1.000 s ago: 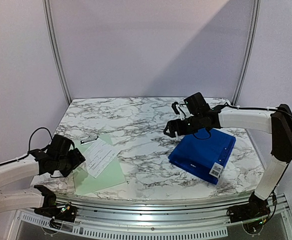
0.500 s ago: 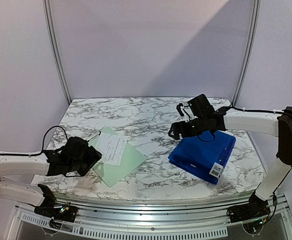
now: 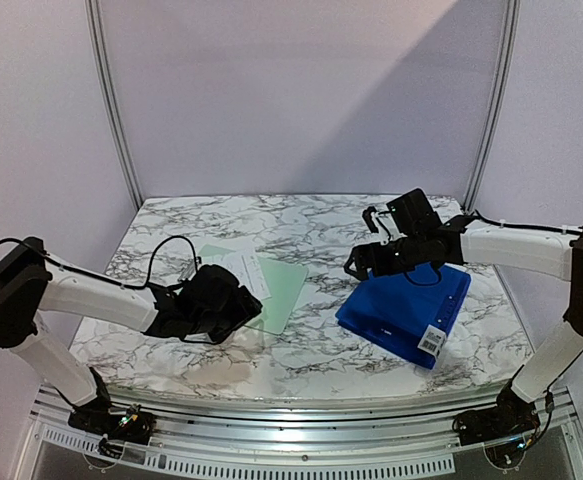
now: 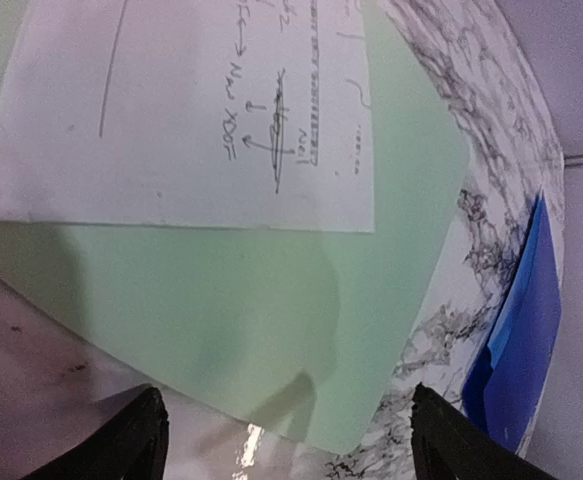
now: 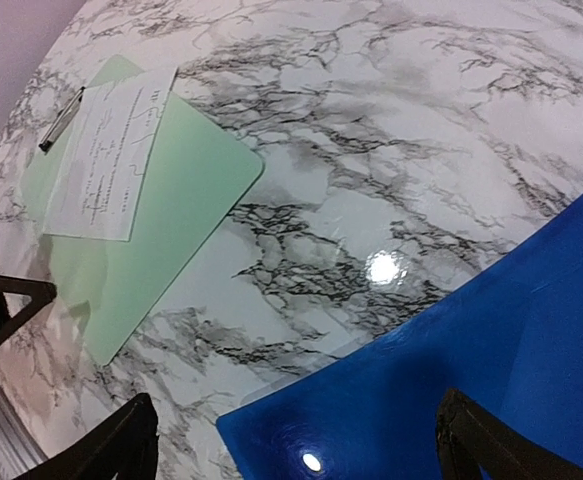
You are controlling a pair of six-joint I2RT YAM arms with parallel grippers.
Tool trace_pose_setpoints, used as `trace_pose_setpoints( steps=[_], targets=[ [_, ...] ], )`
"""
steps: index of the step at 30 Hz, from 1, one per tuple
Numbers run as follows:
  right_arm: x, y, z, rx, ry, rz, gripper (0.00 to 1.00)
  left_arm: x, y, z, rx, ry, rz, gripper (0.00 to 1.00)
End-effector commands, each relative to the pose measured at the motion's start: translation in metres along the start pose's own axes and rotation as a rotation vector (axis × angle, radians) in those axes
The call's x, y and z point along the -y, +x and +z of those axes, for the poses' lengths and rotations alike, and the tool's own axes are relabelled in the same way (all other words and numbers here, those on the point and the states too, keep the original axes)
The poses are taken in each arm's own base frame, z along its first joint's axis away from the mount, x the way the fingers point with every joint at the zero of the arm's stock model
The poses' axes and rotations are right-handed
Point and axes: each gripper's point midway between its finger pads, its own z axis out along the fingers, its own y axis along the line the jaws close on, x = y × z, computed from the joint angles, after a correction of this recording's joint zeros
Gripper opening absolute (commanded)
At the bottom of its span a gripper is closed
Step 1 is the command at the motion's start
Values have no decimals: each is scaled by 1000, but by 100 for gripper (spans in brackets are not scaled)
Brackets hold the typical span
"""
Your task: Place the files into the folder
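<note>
A pale green sheet with rounded corners point(image 3: 283, 283) lies flat on the marble table left of centre, with a smaller white slip with written lines point(image 3: 246, 270) on top of it. My left gripper point(image 3: 233, 305) is open at the sheet's near edge, its fingers wide apart on either side of the edge point(image 4: 291, 445). The sheet point(image 4: 271, 290) and the slip point(image 4: 201, 120) fill the left wrist view. The closed glossy blue folder point(image 3: 406, 305), with its barcode sticker point(image 3: 431, 340), lies at the right. My right gripper point(image 3: 366, 262) is open and empty over the folder's left corner point(image 5: 471, 340).
A small metal clip point(image 5: 61, 118) sits at the far end of the slip point(image 5: 111, 155) and green sheet point(image 5: 161, 220). Bare marble point(image 3: 311, 330) separates sheet and folder. The blue folder's edge point(image 4: 521, 320) shows at the right of the left wrist view.
My left arm has swept right towards the table's middle, and the green sheet and slip have moved right and turned with it. My right gripper has shifted slightly right over the folder.
</note>
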Motion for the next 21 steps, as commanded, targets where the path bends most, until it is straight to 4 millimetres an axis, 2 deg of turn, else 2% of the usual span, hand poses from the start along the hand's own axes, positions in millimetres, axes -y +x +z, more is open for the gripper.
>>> trace_pose_setpoints(
  steps=[1,3,7,11,14,17,21],
  targets=[
    [-29,1,0,3,-180,38,96,-10,6,-12,3,-98,145,84],
    [-44,-4,5,7,-274,69,95,-5,-3,-22,35,-101,194,84],
    [-63,-9,27,-20,-393,129,93,8,-21,-37,94,-89,338,83],
    [-79,-18,46,-45,-469,165,91,13,-58,-43,172,-131,461,87],
    [-84,-22,63,-67,-484,181,91,15,-87,-36,192,-116,487,89],
    [-89,-27,75,-80,-502,191,91,4,-114,-20,178,-136,469,89],
    [-85,-21,99,-115,-490,217,91,-3,-138,3,143,-124,467,91]
  ],
)
